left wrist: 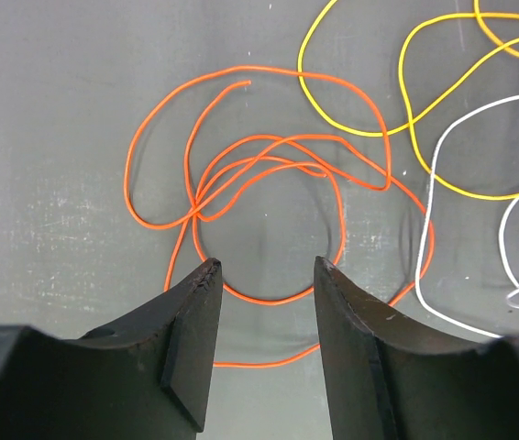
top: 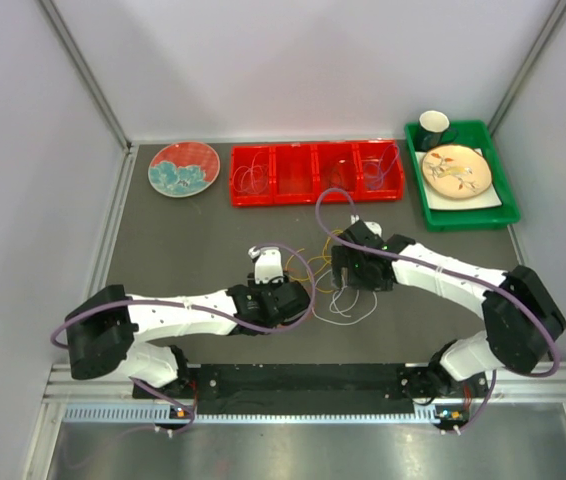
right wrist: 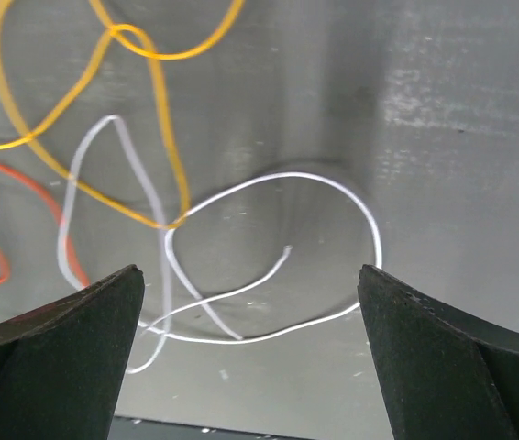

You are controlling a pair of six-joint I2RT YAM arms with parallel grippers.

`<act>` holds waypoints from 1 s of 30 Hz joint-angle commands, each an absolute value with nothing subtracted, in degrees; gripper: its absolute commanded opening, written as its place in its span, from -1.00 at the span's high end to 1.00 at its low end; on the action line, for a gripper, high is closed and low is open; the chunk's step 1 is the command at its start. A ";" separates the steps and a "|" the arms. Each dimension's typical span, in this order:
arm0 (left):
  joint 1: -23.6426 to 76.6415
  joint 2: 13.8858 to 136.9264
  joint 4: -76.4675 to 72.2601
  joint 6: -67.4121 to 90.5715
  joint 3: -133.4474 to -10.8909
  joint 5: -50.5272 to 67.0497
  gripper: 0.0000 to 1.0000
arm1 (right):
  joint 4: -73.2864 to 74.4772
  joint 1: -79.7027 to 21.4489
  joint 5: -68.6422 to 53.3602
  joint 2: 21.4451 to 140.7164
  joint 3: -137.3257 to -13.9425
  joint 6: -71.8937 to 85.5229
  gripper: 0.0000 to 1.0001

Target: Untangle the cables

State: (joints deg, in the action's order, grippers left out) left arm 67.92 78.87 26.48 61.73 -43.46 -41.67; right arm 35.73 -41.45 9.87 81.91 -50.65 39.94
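A loose tangle of thin cables (top: 338,290) lies on the grey table between my two grippers. My left gripper (top: 298,290) is open and empty just above the table. In the left wrist view (left wrist: 267,263) its fingers hover over the coiled orange cable (left wrist: 259,300), with a yellow cable (left wrist: 333,119) and a white cable (left wrist: 422,229) to the right. My right gripper (top: 348,285) is wide open and empty. In the right wrist view (right wrist: 250,271) it hangs over the white cable's loop (right wrist: 314,176), with the yellow cable (right wrist: 172,165) and the orange cable (right wrist: 3,270) to the left.
A red tray with several compartments (top: 318,198) stands at the back and holds a few coiled cables. A patterned plate (top: 184,168) lies to its left. A green tray (top: 468,215) at the back right holds a plate and a cup (top: 434,124).
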 commanded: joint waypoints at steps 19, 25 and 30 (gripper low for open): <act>68.11 82.17 24.26 60.56 -44.21 -43.42 0.02 | 30.06 -39.99 11.43 84.73 -44.03 36.91 -0.46; 68.03 83.84 24.52 60.21 -45.35 -43.42 0.03 | 29.53 -39.99 11.34 84.90 -43.33 36.91 0.27; 68.03 84.29 24.70 60.12 -45.62 -43.51 0.03 | 27.86 -39.90 10.02 85.87 -41.84 37.00 0.86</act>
